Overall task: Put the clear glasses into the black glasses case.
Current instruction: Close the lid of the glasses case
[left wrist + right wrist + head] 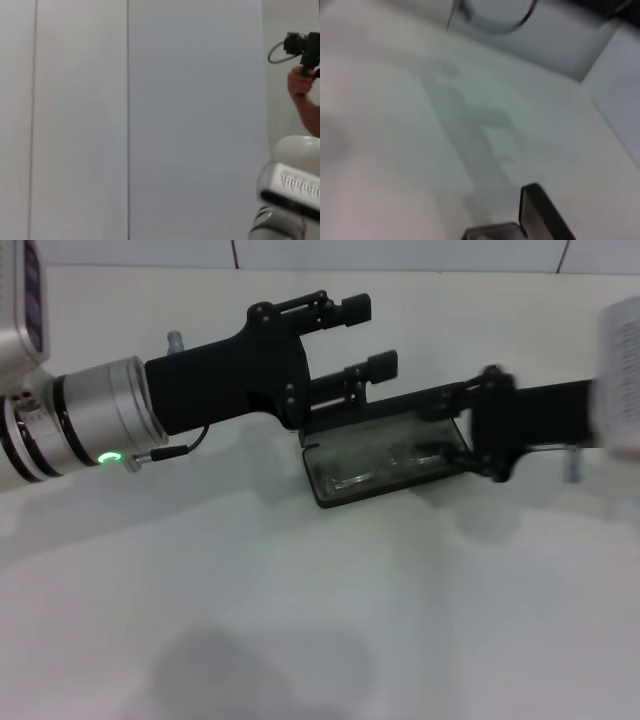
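two black grippers flank the open black oblong hinged glasses case (pixel 385 455) on the white table (pixel 300 620); the fully transparent plastic glasses (pixel 385 468) lie inside. left gripper (pixel 370 335) hovers unclenched; right gripper (pixel 455 425) hovers above the case's end, grip unclear.

A white bench (pixel 300 620) fills most of the head view, with soft grey shadows lying across its near part. Behind it runs a pale tiled wall (pixel 400 252). The left wrist view shows white wall panels (pixel 80 120) with thin vertical seams.
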### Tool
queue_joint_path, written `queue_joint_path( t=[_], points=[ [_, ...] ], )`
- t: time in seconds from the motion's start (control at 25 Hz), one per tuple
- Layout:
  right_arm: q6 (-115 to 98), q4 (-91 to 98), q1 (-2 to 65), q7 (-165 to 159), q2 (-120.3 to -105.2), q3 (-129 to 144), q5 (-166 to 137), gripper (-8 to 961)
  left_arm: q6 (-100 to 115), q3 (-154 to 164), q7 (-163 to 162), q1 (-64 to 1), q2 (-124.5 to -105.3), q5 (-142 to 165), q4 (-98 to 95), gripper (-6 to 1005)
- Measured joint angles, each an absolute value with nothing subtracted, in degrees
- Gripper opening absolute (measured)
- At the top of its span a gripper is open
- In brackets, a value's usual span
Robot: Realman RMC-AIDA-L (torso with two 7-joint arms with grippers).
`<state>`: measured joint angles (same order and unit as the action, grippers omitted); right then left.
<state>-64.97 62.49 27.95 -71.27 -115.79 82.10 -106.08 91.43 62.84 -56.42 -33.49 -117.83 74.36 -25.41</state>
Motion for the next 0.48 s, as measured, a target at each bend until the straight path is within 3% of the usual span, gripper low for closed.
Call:
queue_joint_path(
  t=[0.28, 0.48],
  points=[
    [-86.9, 51.1, 28.2, -72.6, -114.72, 52.8, -102.2, 292, 84.4, 58.2, -59.0, -33.5, -118.67, 74.3, -25.0, 684],
    [-88.2, 46.2, 27.0, -80.1, -111.31, 47.7, -102.3, 294, 69.6, 59.4, -63.5, -35.9, -119.46, 75.0, -24.6, 685]
  ],
)
